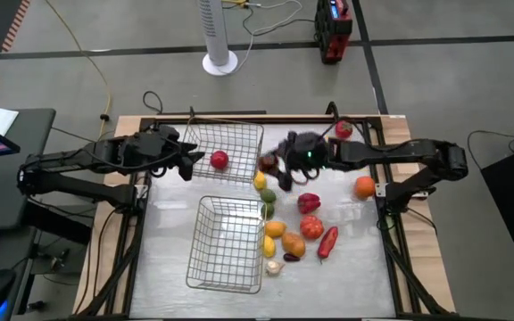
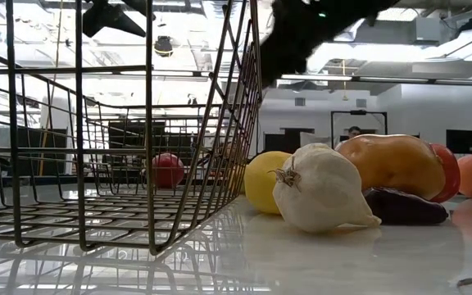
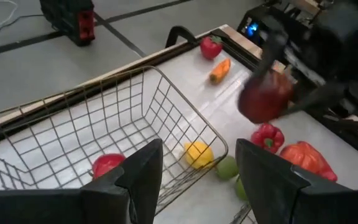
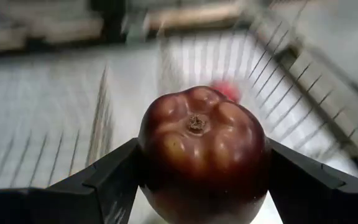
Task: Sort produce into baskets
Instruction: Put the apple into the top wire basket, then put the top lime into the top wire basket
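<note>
A dark red, lobed toy tomato [image 4: 202, 152] sits clamped between the two black fingers of the right gripper [image 1: 273, 165], its stem dimple facing the wrist camera; the gripper hangs above the table just beside the right edge of the far rectangular silver wire-mesh basket [image 1: 239, 134]. In the left wrist view the same tomato [image 3: 265, 98] shows as a dark red blur under the right arm.

Inside the far basket lies a single round red fruit [image 1: 219, 160], near its front wall. Just outside that basket's right front corner rest a yellow lemon [image 1: 260, 181] and a green piece [image 1: 267, 196]. The near wire-mesh basket [image 1: 226, 267] stands in front of the far one, toward the table's front edge, with nothing seen inside it.

To the right of the near basket the remaining produce is gathered: a bright red bell pepper [image 1: 309, 202], a red-orange tomato [image 1: 311, 226], a long red chilli pepper [image 1: 327, 242], an orange-yellow piece [image 1: 276, 229], another lemon [image 1: 269, 247], an amber-coloured fruit [image 1: 294, 245], a white garlic bulb [image 2: 322, 190] and a dark purple piece [image 2: 404, 207] touching the garlic's side. A round orange [image 1: 365, 186] sits apart near the right rail, and a red strawberry-like fruit [image 1: 344, 129] lies at the far right corner.

The left gripper [image 1: 188, 164], fingers parted and empty, hovers at the far basket's left side.
</note>
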